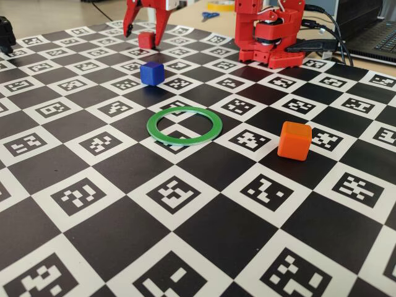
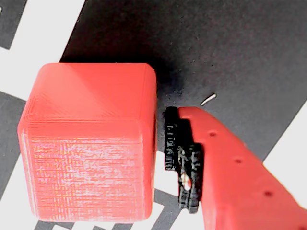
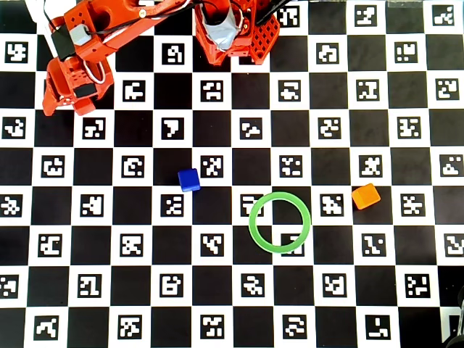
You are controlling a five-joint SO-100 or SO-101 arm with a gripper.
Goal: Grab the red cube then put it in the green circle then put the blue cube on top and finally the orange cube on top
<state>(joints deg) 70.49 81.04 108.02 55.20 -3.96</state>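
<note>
your claw (image 1: 145, 32) stands wide around the red cube (image 1: 146, 40) at the desk's far left, one finger (image 2: 184, 160) just beside its right face. blue cube (image 1: 152, 72), green ring (image 1: 184, 125) and orange cube (image 1: 294, 140) sit well apart, open board between.

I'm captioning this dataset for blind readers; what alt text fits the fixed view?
A red robot gripper hangs open over a red cube at the far edge of a black-and-white marker-patterned board. Nearer the camera lie a blue cube, an empty green circle and, to the right, an orange cube.
</note>
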